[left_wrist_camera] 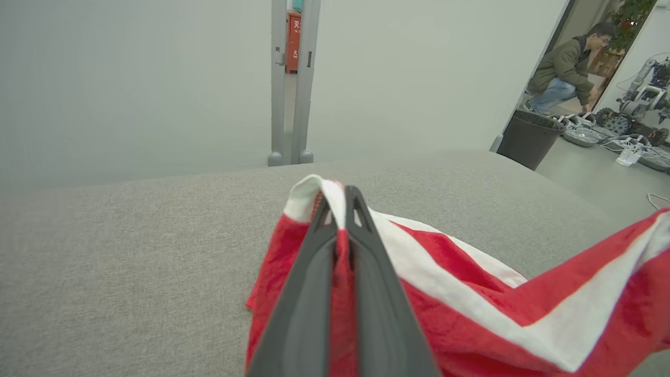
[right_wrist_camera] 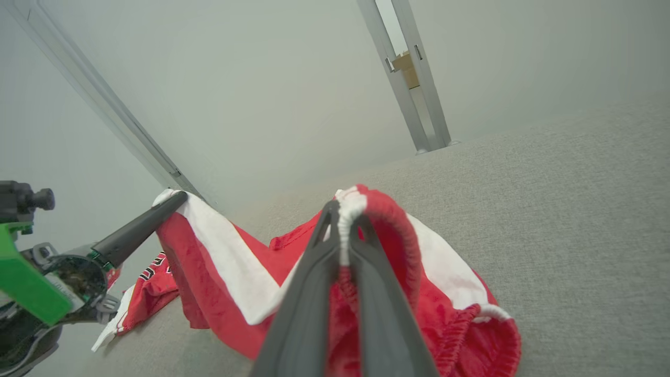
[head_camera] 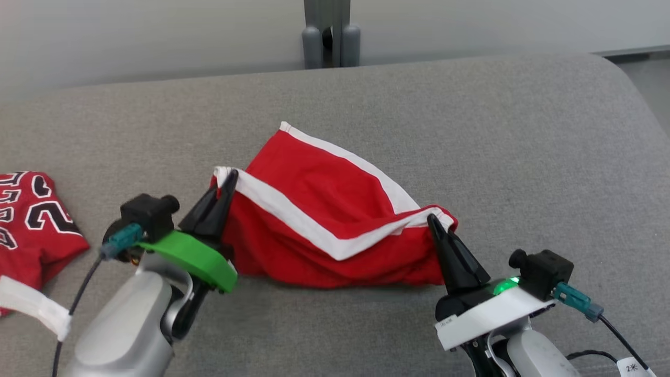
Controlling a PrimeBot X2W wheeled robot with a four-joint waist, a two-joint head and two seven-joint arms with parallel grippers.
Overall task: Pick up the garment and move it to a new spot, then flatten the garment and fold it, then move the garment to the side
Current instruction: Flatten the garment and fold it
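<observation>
While a person crouches over gear on the floor of the next room, the wheeled robot holds a red garment (basketball shorts, by the look of the white trim and elastic waist) slung between its two arms over a grey padded surface. The left gripper is pinched tight on a white-edged corner of the cloth, its dark fingers pressed together with fabric between them. The right gripper is likewise clamped on the gathered waistband at the opposite end. The shorts sit near the middle of the surface, raised at both held corners and sagging between, the lower folds seemingly resting on the padding. A second red jersey, printed with black-and-white numerals, lies well apart at the left edge.

From where I stand, the robot appears to be at the spreading stage, with the garment lifted but far from flat. Doing it well would mean drawing the two arms apart evenly until the slack along the top edge goes. Both ends should then be lowered together, so the cloth is laid down in one smooth sheet. Neither pincer should let go before the fabric is down, and the left arm needs to steer wide of the jersey.
</observation>
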